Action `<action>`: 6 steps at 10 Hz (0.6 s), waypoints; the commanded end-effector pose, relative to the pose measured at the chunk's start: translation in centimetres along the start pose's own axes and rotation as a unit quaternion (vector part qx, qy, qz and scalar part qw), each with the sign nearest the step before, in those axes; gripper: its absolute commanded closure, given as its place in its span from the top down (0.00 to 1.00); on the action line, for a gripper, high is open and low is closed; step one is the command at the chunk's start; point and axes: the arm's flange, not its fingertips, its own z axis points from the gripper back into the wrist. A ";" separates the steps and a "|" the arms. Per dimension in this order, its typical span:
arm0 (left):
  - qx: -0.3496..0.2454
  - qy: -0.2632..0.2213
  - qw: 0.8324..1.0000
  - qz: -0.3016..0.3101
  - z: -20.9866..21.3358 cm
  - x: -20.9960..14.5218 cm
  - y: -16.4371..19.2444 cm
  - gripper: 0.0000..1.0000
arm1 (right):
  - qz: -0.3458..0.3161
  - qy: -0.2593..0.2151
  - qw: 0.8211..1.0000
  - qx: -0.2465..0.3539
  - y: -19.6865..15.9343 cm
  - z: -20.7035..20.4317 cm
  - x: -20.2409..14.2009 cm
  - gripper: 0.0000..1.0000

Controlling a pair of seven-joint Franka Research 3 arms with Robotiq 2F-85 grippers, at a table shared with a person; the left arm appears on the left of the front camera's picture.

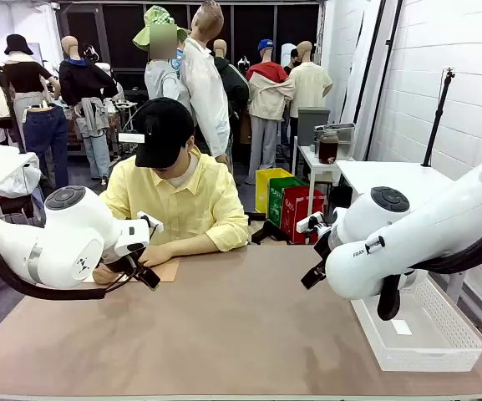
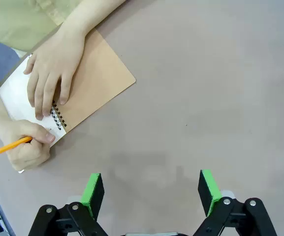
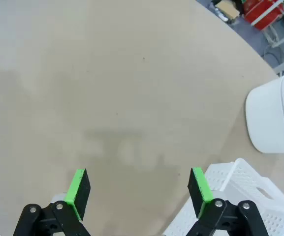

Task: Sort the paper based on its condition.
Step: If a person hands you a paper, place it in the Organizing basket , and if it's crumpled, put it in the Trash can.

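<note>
The paper as loose sheets is out of view. A spiral notebook with a tan cover [image 2: 100, 78] [image 1: 168, 270] lies open at the table's far left in front of the person. One hand [image 2: 50, 73] presses on its white page [image 2: 15, 94], and the other holds an orange pencil [image 2: 4, 149] at the page's edge. My left gripper [image 2: 151, 194] hovers open above bare table just beside the notebook, with nothing between its green pads. Over the right side of the table, my right gripper [image 3: 139, 191] is also open and holds nothing.
A white perforated basket [image 1: 424, 338] [image 3: 233, 194] stands at the table's right edge, close under my right gripper. The brown tabletop [image 1: 241, 334] is bare across the middle and front. The person sits at the far left side, leaning over the notebook.
</note>
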 end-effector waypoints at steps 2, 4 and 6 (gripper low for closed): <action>0.000 0.000 1.000 0.000 0.0 0.0 0.0 1.00 | 0.000 0.000 1.000 0.000 0.0 0.0 0.0 1.00; 0.000 0.000 1.000 0.000 0.0 0.0 0.0 1.00 | 0.000 0.000 1.000 0.000 0.0 0.0 0.0 1.00; 0.000 0.000 1.000 0.000 0.0 0.0 0.0 1.00 | 0.000 0.000 1.000 0.000 0.0 0.0 0.0 1.00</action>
